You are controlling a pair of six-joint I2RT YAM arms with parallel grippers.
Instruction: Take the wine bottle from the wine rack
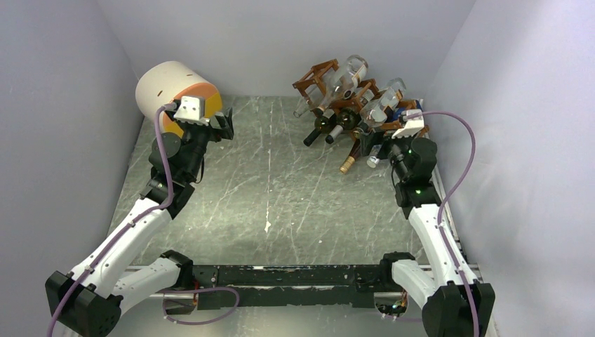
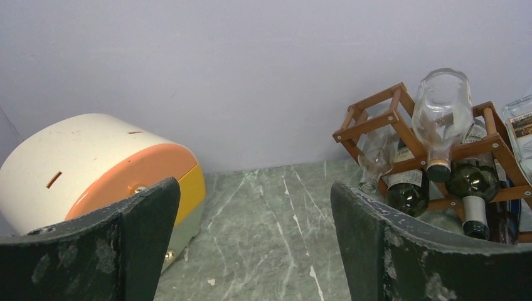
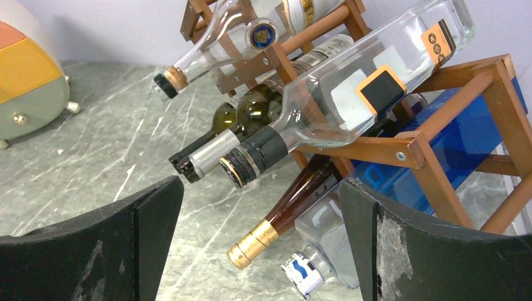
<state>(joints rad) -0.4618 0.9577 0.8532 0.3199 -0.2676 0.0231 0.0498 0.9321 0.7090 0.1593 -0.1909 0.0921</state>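
The reddish-brown wine rack [image 1: 319, 74] [image 2: 367, 125] [image 3: 376, 151] stands at the back right, holding several bottles with their necks pointing out. A brown wine bottle with a gold foil neck [image 3: 301, 204] [image 1: 349, 163] lies lowest, beside a clear bottle with a blue-and-white cap [image 3: 326, 251]. Dark green wine bottles [image 3: 251, 116] [image 2: 408, 194] rest above them. My right gripper [image 3: 258, 188] [image 1: 390, 149] is open well above the gold neck, touching nothing. My left gripper [image 2: 254, 188] [image 1: 203, 126] is open and holds nothing, at the back left, far from the rack.
A white-and-orange cylinder [image 1: 172, 88] [image 2: 94, 163] [image 3: 25, 81] lies at the back left, close beside my left gripper. A long clear bottle with an orange label [image 3: 364, 81] sticks out of the rack above my right gripper. Grey walls enclose the marbled table [image 1: 281, 189].
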